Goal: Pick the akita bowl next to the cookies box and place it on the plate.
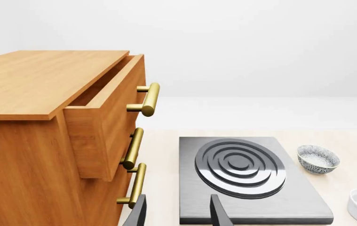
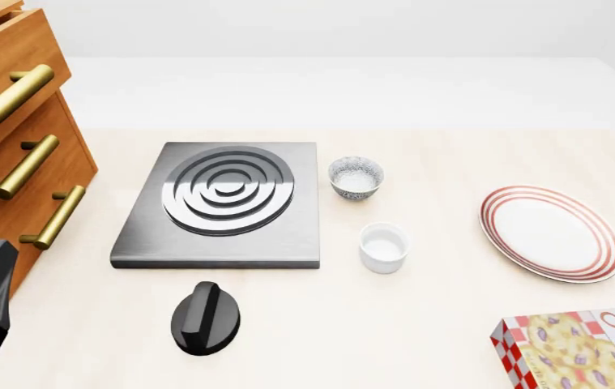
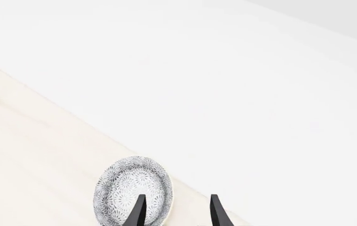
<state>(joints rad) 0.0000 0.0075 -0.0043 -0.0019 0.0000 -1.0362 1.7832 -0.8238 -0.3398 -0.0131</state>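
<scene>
Above akita bowl (image 3: 131, 194), right claw (image 3: 175, 212) spread.

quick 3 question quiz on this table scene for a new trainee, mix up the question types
1. True or false: the plate has nothing on it.
2. What lies nearest the black knob? A) the hob B) the cookies box C) the plate
3. Fill in: in the right wrist view, the right tool is near a speckled ____.

Key: 1 true; 2 A; 3 bowl
</scene>
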